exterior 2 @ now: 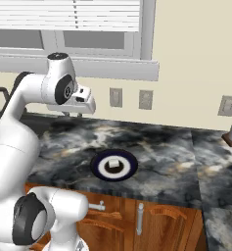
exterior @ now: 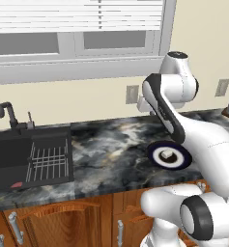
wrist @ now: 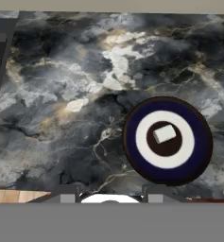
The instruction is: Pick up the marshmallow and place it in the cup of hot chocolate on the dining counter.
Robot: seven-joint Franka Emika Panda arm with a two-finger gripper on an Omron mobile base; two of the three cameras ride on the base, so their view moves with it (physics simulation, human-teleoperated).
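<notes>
Left to right: sink [exterior: 31, 159]; marbled worktop [exterior 2: 156, 147]; plate [wrist: 167, 140] carrying 1 marshmallow [wrist: 164, 134] at its centre, ready for picking. The gripper [exterior 2: 83, 101] hovers high, holding nothing; its jaw is open.

The marshmallow [wrist: 164, 134], a tiny off-white squarish block, lies flat and slightly askew on the dark brown centre of a round dark blue and white plate [wrist: 132, 142], which rests on the marbled surface [wrist: 61, 94] near its front edge.
</notes>
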